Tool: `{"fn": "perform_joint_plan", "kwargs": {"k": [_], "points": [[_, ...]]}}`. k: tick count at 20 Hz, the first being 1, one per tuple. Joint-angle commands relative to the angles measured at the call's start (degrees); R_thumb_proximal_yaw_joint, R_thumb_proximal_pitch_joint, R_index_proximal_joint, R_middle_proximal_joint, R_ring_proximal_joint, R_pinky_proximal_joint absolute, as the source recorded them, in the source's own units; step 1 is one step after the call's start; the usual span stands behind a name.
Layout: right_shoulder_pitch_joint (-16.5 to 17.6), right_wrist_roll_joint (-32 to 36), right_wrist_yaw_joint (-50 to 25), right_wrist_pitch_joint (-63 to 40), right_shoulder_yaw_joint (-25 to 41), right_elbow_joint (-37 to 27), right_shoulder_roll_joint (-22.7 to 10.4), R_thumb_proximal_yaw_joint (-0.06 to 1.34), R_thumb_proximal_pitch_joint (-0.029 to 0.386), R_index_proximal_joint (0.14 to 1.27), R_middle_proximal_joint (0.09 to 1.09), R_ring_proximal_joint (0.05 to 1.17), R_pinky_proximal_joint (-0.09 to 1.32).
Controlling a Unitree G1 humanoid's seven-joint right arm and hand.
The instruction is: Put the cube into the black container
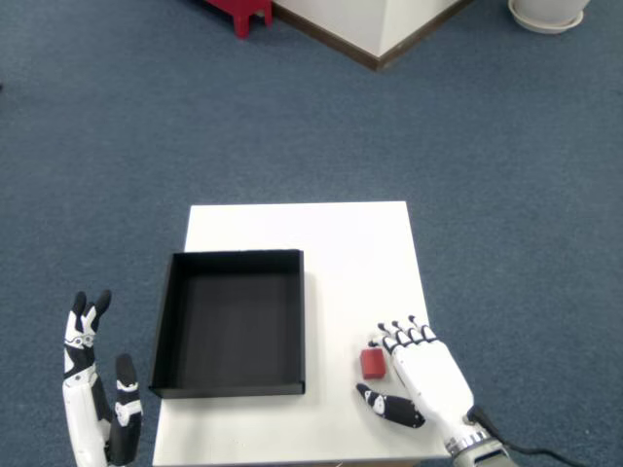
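A small red cube [372,363] lies on the white table [350,253], just right of the black container [232,322]. My right hand [419,375] rests beside the cube on its right, fingers spread and pointing away from me, thumb [389,408] stretched out below the cube. The fingertips reach the cube's right edge; whether they touch it I cannot tell. Nothing is held. The container is an open, empty black tray on the table's left half.
The left hand [95,397] hovers off the table's left edge, fingers up. Blue carpet surrounds the table. A red stool [238,12], a white wall corner [375,29] and a white pot base [545,14] sit far at the top.
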Motion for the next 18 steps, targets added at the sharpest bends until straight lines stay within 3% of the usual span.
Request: {"fn": "perform_joint_plan", "kwargs": {"k": [1, 3, 7, 18], "points": [[-2.8, 0.4, -3.7, -1.6, -0.6, -0.5, -0.8, 0.65, 0.055, 0.48, 0.23, 0.24, 0.05], [-2.9, 0.3, -3.8, -1.7, -0.5, -0.5, -0.8, 0.65, 0.057, 0.48, 0.23, 0.24, 0.05], [-2.8, -0.1, -3.8, -1.4, -0.2, -0.1, -0.5, 0.71, 0.099, 0.56, 0.23, 0.24, 0.05], [-2.7, -0.2, -2.6, 0.0, 0.0, 2.8, 0.1, 0.83, 0.147, 0.60, 0.24, 0.24, 0.06]]}}
